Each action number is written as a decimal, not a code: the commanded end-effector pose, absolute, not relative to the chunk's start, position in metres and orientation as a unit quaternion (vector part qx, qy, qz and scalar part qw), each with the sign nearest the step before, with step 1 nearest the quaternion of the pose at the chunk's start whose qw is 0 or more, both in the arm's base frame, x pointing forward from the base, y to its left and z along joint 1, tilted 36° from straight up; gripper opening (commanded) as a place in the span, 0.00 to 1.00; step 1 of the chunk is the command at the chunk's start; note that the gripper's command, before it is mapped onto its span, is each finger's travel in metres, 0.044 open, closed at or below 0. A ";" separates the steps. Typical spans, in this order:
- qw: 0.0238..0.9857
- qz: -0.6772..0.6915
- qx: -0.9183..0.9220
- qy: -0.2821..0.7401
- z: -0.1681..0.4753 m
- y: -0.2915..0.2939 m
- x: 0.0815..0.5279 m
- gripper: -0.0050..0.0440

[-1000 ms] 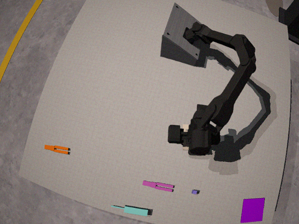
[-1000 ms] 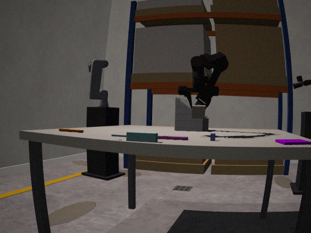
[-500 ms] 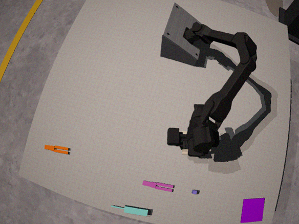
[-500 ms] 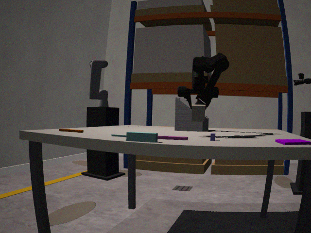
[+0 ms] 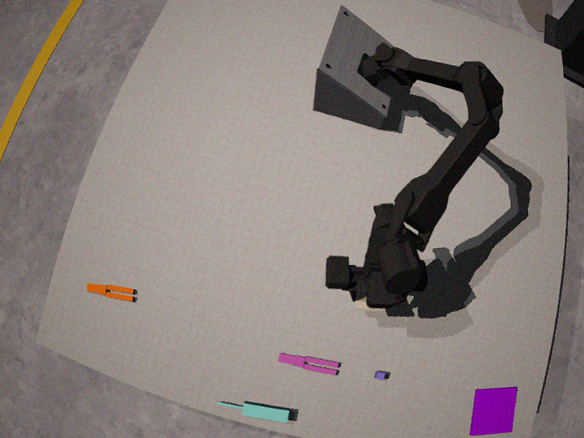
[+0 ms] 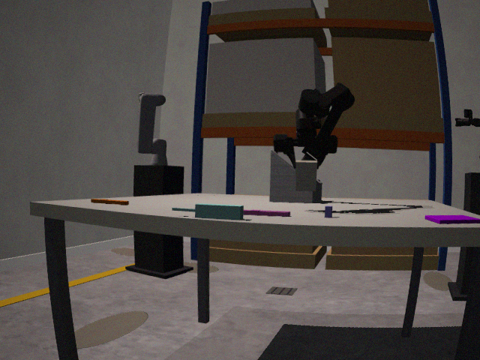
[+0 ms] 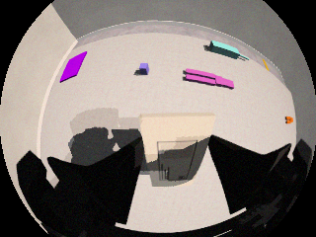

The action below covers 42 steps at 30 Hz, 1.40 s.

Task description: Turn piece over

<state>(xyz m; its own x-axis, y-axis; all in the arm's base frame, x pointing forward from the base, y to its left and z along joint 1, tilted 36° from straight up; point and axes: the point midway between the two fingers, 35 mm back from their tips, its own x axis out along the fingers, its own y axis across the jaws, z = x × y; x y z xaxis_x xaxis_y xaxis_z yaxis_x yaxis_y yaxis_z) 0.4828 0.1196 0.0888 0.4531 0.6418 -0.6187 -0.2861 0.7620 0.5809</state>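
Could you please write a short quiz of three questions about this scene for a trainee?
1. True or false: the tool is shut on the cream piece.
2. Which thing lies nearest the small purple cube? A. the orange clip B. the pink clip C. the arm's grey base block
3. In the exterior view, is the cream piece lying flat on the mat?

Key:
1. True.
2. B.
3. No. It hangs upright in the tool, above the mat.

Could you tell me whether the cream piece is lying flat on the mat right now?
No. The piece hangs on edge, clamped in the gripper, above the mat.
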 end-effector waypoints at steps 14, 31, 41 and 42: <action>0.861 0.267 0.221 0.373 0.095 0.125 0.497 0.10; 0.887 0.253 0.239 0.304 0.100 0.131 0.512 0.10; 0.897 0.249 0.245 0.273 0.105 0.134 0.519 0.10; 0.898 0.247 0.246 0.267 0.105 0.135 0.520 0.10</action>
